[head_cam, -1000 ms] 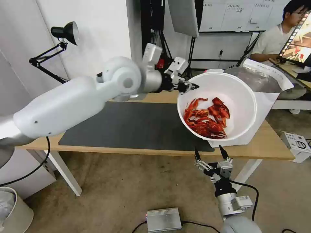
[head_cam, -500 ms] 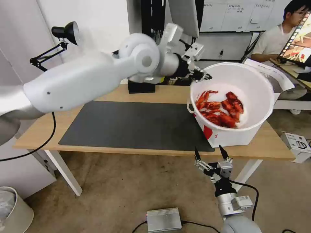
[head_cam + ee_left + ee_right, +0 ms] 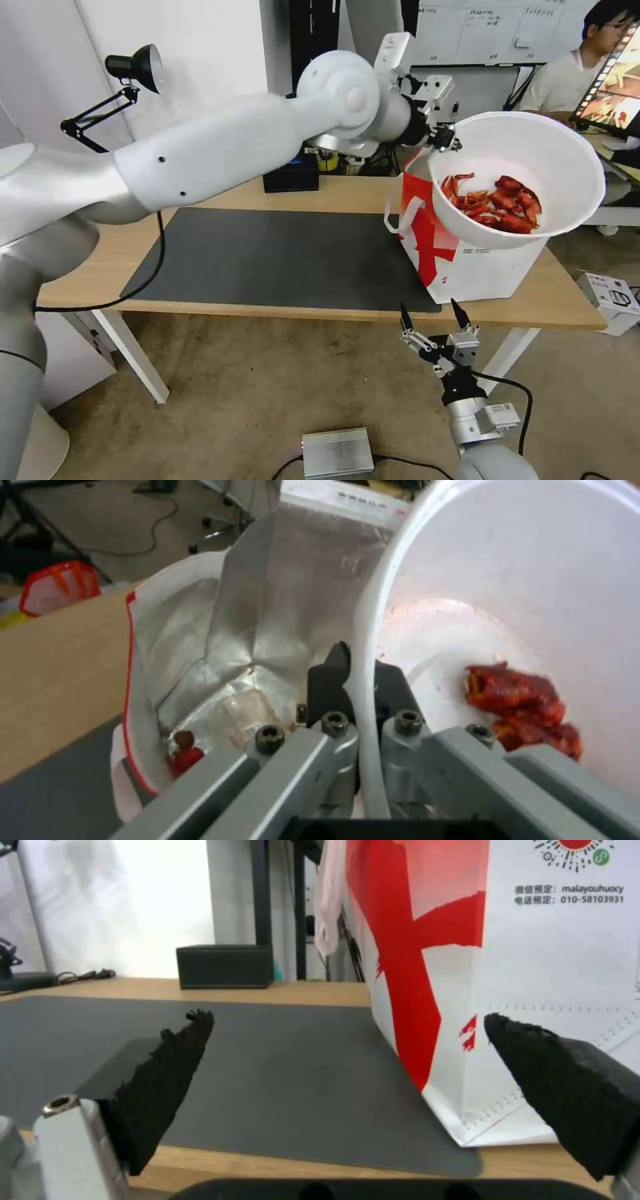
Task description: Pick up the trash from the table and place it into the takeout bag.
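My left gripper (image 3: pixel 445 139) is shut on the rim of the white bowl (image 3: pixel 533 160), holding it tilted in the air above the takeout bag (image 3: pixel 480 267). Red crayfish shells (image 3: pixel 497 203) lie in the bowl's low side. In the left wrist view the fingers (image 3: pixel 333 672) pinch the bowl's rim (image 3: pixel 367 645), with the bag's silver foil lining (image 3: pixel 280 610) open below and the shells (image 3: pixel 523 705) inside the bowl. My right gripper (image 3: pixel 432 317) waits open in front of the table's front edge, facing the bag (image 3: pixel 533 990) and the dark mat (image 3: pixel 280 1065).
The table (image 3: pixel 200 307) carries a dark grey mat (image 3: pixel 280 257) and a black box (image 3: pixel 290 179) at the back. A desk lamp (image 3: pixel 133 67) stands at the left. A silver box (image 3: pixel 337 452) lies on the floor. A person sits at the back right.
My left arm has swung the bowl up and to the right, from beside the bag to above its opening. The bag's red-and-white front now shows. The right arm has not moved.
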Controlling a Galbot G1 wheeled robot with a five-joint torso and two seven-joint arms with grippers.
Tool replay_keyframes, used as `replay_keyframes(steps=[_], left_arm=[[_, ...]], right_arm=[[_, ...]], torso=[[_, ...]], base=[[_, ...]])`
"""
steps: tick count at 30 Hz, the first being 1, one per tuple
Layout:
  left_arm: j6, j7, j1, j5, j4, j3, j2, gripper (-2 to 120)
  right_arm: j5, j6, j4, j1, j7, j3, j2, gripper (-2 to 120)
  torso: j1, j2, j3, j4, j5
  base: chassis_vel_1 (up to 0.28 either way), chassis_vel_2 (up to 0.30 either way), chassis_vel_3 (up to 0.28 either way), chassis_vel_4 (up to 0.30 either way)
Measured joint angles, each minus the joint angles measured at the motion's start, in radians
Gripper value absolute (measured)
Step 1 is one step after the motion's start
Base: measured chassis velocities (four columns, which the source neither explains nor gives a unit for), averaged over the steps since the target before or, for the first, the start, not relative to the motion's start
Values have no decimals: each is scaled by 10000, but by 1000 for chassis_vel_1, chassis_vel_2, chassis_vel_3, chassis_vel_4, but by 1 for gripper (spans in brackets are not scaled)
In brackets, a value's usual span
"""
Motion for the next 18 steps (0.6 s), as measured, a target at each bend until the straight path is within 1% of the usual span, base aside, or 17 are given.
replay_keyframes(steps=[1,3,5,8,9,12,13,16,17,18], left_arm=[[0,0,0,0,0,0,0,0],[-66,-274,78,-184,190,-99,-155,0],[-80,-337,108,-214,236,-134,-200,0],[-128,-750,337,-326,539,-388,-539,0],[-128,-750,337,-326,539,-388,-539,0],[-162,-1170,477,-380,919,-607,-990,0],[-162,-1170,477,-380,919,-607,-990,0],[-227,-1542,578,-365,1436,-790,-1584,0],[-227,-1542,578,-365,1436,-790,-1584,0],[-241,-1623,609,-332,1596,-840,-1777,0]], right_arm=[[0,0,0,0,0,0,0,100],[0,0,0,0,0,0,0,100],[0,0,0,0,0,0,0,100],[0,0,0,0,0,0,0,100],[0,0,0,0,0,0,0,100],[0,0,0,0,0,0,0,100],[0,0,0,0,0,0,0,100],[0,0,0,0,0,0,0,100],[0,0,0,0,0,0,0,100],[0,0,0,0,0,0,0,100]], torso=[[0,0,0,0,0],[1,1,1,0,1],[0,0,1,0,1],[1,0,1,1,-1],[1,0,1,1,-1],[0,1,1,0,0],[0,1,1,0,0],[0,0,1,0,1],[0,0,1,0,1],[0,1,1,0,1]], base=[[0,0,0,0],[0,0,0,0],[0,0,0,0],[0,0,0,0],[0,0,0,0],[0,0,0,0],[0,0,0,0],[0,0,0,0],[0,0,0,0],[0,0,0,0]])
